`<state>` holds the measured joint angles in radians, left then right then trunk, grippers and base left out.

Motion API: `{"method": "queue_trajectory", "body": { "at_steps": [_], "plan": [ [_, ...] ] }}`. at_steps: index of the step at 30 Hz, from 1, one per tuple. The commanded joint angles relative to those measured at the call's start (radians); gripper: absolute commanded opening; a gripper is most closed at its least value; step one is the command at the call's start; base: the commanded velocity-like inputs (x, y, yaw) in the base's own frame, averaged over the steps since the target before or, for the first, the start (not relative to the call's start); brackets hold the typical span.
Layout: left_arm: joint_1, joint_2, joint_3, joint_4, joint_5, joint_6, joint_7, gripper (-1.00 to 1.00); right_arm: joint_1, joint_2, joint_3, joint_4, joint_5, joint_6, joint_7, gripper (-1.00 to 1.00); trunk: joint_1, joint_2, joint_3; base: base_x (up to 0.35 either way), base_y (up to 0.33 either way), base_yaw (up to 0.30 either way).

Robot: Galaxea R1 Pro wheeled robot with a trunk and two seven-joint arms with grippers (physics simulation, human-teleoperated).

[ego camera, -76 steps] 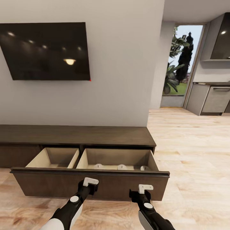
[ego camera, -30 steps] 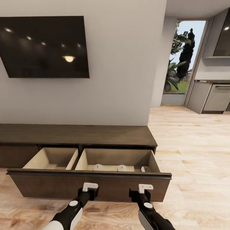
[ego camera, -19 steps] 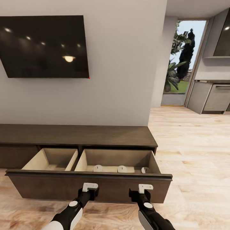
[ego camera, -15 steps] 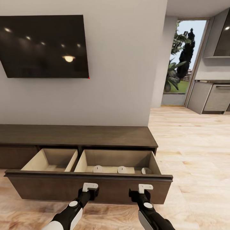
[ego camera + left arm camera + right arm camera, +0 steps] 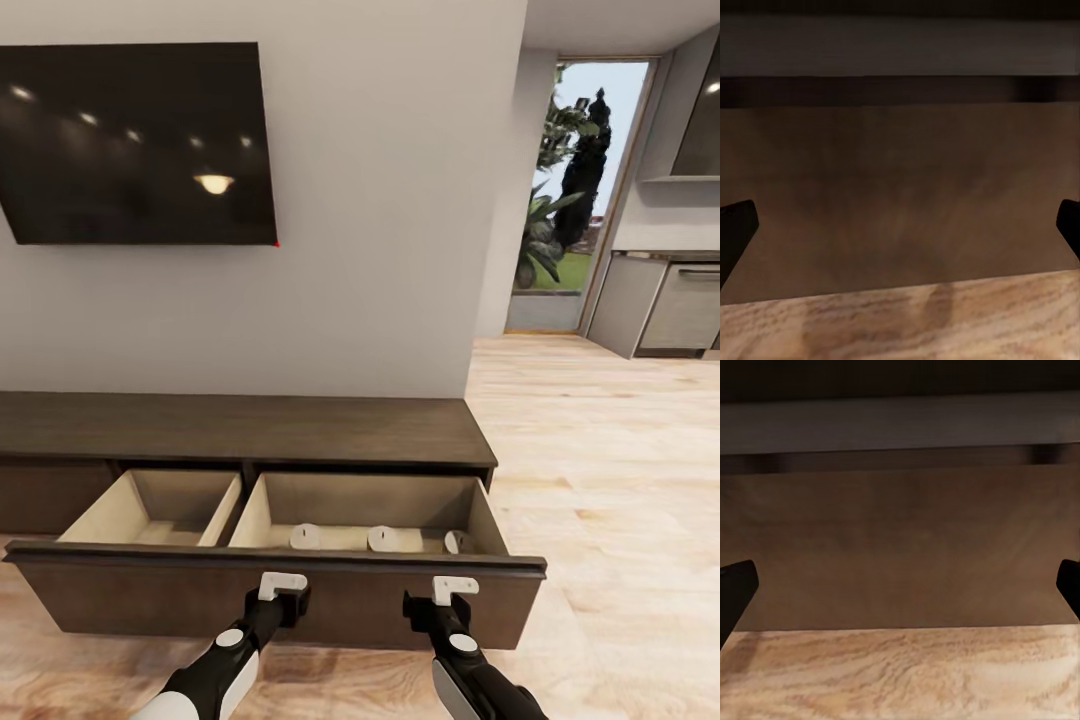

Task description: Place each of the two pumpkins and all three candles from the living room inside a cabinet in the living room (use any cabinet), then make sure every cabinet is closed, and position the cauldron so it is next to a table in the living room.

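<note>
Both grippers, left gripper (image 5: pixel 283 590) and right gripper (image 5: pixel 443 595), hung with jaws spread wide and empty just before the cabinet's (image 5: pixel 240 425) pulled-out drawer front (image 5: pixel 150 595). Three white candles (image 5: pixel 381 538) lay in its right compartment. Beyond, bare plank floor (image 5: pixel 600 450) ran rightward; the TV (image 5: pixel 135 145) hung above.

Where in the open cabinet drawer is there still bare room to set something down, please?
In the cabinet drawer, the left compartment looks bare from wall to divider. The right compartment has little room toward its back wall, where three white candles stand in a row. The cabinet's long top is bare too.
</note>
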<state>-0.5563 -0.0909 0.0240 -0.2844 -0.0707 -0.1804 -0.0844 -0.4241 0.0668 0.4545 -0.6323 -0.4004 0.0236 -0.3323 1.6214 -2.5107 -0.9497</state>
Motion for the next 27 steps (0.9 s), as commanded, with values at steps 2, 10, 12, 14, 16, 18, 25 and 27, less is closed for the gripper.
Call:
{"method": "queue_trajectory", "body": {
  "at_steps": [2,10,12,14,16,18,25,27],
  "plan": [
    [-0.001,0.0,0.002,0.001,-0.007,-0.004,-0.002,1.0,-0.001,-0.001,0.006,-0.001,-0.007,0.002,-0.008,1.0,0.0,0.0,-0.001,0.125,0.0,0.0],
    [-0.001,0.0,0.002,0.001,-0.007,-0.004,-0.002,1.0,-0.001,-0.001,0.006,-0.001,-0.007,0.002,-0.008,1.0,0.0,0.0,-0.001,0.068,0.0,0.0],
    [-0.001,0.0,0.001,0.001,-0.008,-0.004,-0.002,1.0,-0.001,-0.001,0.006,-0.001,-0.007,0.002,-0.008,1.0,0.0,0.0,-0.001,0.142,0.0,0.0],
    [-0.001,0.0,0.001,0.001,-0.009,-0.004,-0.002,1.0,-0.001,-0.001,0.006,-0.001,-0.007,0.002,-0.008,1.0,0.0,0.0,-0.001,0.138,0.0,0.0],
    [-0.001,0.0,0.001,0.001,-0.009,-0.004,-0.002,1.0,-0.001,-0.001,0.007,-0.001,-0.007,0.002,-0.008,1.0,0.0,0.0,-0.001,0.059,0.0,0.0],
    [-0.001,0.0,0.001,0.001,-0.009,-0.004,-0.002,1.0,-0.001,-0.001,0.007,-0.001,-0.007,0.002,-0.008,1.0,0.0,0.0,-0.001,0.024,0.0,0.0],
    [-0.001,0.0,0.001,0.001,-0.01,-0.004,-0.002,1.0,-0.001,-0.001,0.007,-0.001,-0.007,0.002,-0.008,1.0,0.0,0.0,-0.001,0.1,0.0,0.0],
    [-0.001,-0.001,0.001,0.001,-0.01,-0.004,-0.002,1.0,-0.001,-0.001,0.007,-0.001,-0.007,0.002,-0.008,1.0,0.0,0.0,-0.001,0.238,0.0,0.0]
  ]
}}
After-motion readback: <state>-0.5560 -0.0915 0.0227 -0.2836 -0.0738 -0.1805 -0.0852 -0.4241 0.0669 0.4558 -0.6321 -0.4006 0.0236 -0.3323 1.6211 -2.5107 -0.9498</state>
